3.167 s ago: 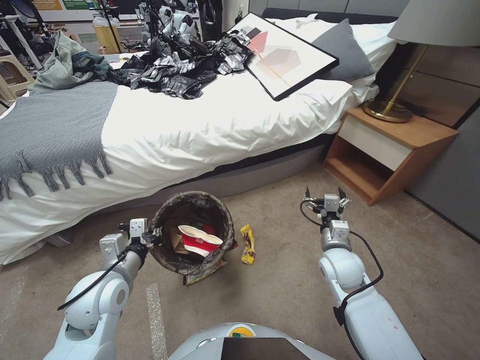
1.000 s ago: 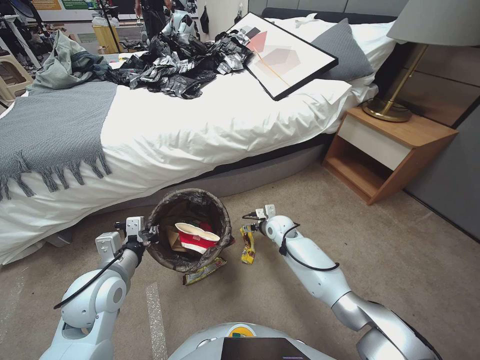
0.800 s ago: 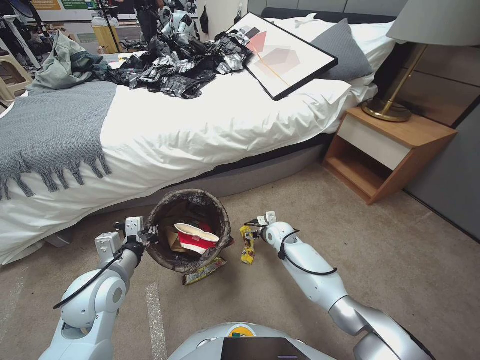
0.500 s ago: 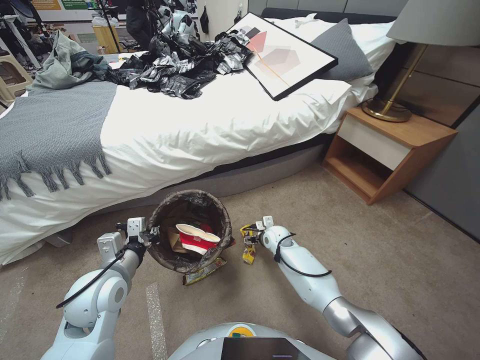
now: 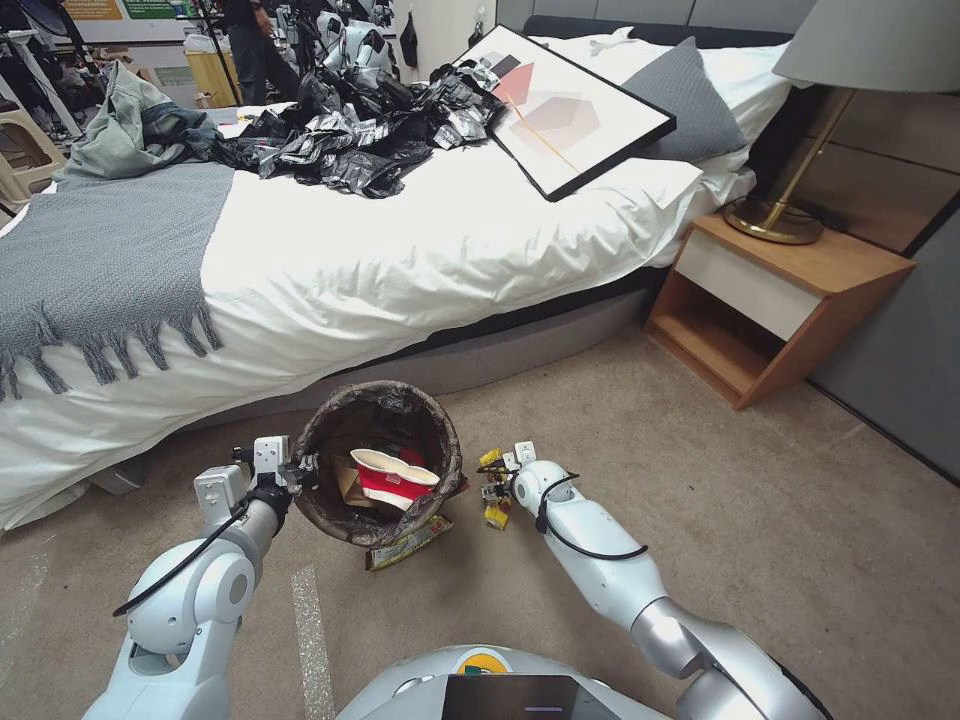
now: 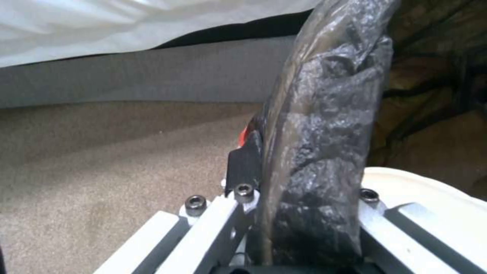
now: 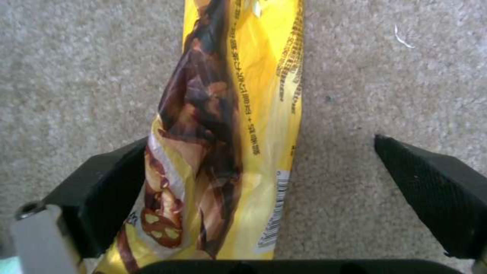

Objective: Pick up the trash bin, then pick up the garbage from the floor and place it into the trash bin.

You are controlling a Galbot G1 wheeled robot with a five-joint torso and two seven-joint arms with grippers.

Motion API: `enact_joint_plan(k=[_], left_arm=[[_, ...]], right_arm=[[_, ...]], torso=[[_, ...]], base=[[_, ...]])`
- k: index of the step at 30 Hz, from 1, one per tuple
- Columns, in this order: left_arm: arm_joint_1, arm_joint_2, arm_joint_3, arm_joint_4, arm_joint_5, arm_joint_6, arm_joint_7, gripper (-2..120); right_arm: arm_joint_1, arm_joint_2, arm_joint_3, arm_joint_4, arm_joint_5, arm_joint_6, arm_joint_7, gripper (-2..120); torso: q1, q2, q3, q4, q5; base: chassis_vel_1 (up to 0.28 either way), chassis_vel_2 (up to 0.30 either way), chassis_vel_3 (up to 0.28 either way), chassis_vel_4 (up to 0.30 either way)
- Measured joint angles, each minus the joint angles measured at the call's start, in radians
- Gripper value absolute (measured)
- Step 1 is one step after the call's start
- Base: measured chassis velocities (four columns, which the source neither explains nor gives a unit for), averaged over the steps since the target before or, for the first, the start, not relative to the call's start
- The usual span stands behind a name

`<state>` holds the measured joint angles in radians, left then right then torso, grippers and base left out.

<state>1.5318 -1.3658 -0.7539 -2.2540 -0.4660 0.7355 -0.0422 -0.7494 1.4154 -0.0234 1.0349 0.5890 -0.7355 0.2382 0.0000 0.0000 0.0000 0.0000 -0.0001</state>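
Observation:
The trash bin point(image 5: 330, 518), a small round bucket lined with a dark bag, hangs just above the carpet by the bed. My left gripper point(image 5: 300, 470) is shut on its rim; the left wrist view shows the fingers point(image 6: 244, 167) clamping the bagged rim point(image 6: 325, 133). Inside the bin lies a red-and-white paper cup point(image 5: 392, 478). A yellow-brown snack wrapper point(image 5: 495, 517) lies on the floor right of the bin. My right gripper point(image 5: 493, 490) is down over it, open, with the wrapper point(image 7: 228, 125) between its fingers and touching one pad point(image 7: 109, 182). A second wrapper point(image 5: 412, 542) pokes out from under the bin.
The bed point(image 5: 420, 250) runs along behind the bin, carrying a heap of black-and-silver bags point(image 5: 360, 130) and a framed picture point(image 5: 570, 110). A wooden nightstand point(image 5: 780, 300) with a lamp stands at the right. Open carpet point(image 5: 800, 520) lies to the right.
My right arm swung in from the right and came down onto the yellow wrapper, its open fingers now on either side of it. The left arm and the bin stayed put.

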Motion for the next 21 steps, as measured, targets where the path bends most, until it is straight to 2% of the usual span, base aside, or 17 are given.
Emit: enact_joint_plan(k=[2,4,6,7,12,13,15,17,18,20,21], left_arm=[[0.000,0.000,0.001,0.000,0.000,0.000,0.000,0],[-0.001,-0.001,0.001,0.001,0.000,0.000,0.000,0],[-0.001,-0.001,0.001,0.002,0.000,0.000,0.000,0],[-0.001,-0.001,0.001,0.002,0.001,0.000,0.000,0],[-0.002,0.000,-0.001,0.004,0.001,0.000,0.001,0],[-0.002,0.001,-0.002,0.004,0.001,0.000,0.001,0],[-0.002,0.001,-0.003,0.004,0.001,0.000,0.001,0],[-0.004,0.001,-0.004,0.005,0.001,0.000,0.001,0],[-0.004,0.001,-0.004,0.005,0.001,0.000,0.001,0],[-0.005,-0.001,-0.002,0.007,0.002,0.000,0.001,0],[-0.005,-0.001,-0.002,0.007,0.002,0.000,0.001,0]], right_arm=[[0.000,0.001,0.000,-0.003,-0.002,0.000,0.000,97],[-0.001,0.003,0.000,-0.006,-0.005,0.000,0.001,86],[-0.001,0.004,0.000,-0.007,-0.006,0.000,0.002,84],[-0.003,0.006,0.000,-0.010,-0.007,0.000,0.006,73],[-0.008,0.009,0.000,-0.009,-0.016,0.001,0.008,61],[-0.012,0.008,0.000,-0.003,-0.017,0.001,0.009,53],[-0.014,0.007,0.000,0.002,-0.017,0.001,0.010,51],[-0.020,-0.007,-0.009,0.030,-0.007,0.001,0.014,37],[-0.020,-0.007,-0.009,0.030,-0.007,0.001,0.014,37],[-0.023,-0.021,-0.015,0.067,0.021,0.001,0.024,25],[-0.023,-0.021,-0.015,0.067,0.021,0.001,0.024,25]], torso=[[0.000,0.000,0.000,0.0000,0.0000],[0.000,0.000,0.000,0.0000,0.0000],[0.000,0.000,0.000,0.0000,0.0000],[0.000,0.000,0.000,0.0000,-0.0001],[0.000,0.000,0.000,0.0000,0.0000],[0.000,0.000,0.000,-0.0002,-0.0004],[0.000,0.000,0.000,-0.0004,-0.0004],[0.000,0.000,0.000,-0.0004,-0.0002],[0.000,0.000,0.000,-0.0004,-0.0002],[0.000,0.000,0.000,0.0003,0.0004],[0.000,0.000,0.000,0.0003,0.0004]], base=[[0.000,0.000,0.000,0.000],[0.000,0.000,0.000,0.000],[0.000,0.000,0.000,0.000],[0.000,0.000,0.000,0.000],[0.000,0.000,0.000,0.000],[0.000,0.000,0.000,0.000],[0.000,0.000,0.000,0.000],[0.000,0.000,0.000,0.000],[0.000,0.000,0.000,0.000],[0.000,0.000,0.000,0.000],[0.000,0.000,0.000,0.000]])
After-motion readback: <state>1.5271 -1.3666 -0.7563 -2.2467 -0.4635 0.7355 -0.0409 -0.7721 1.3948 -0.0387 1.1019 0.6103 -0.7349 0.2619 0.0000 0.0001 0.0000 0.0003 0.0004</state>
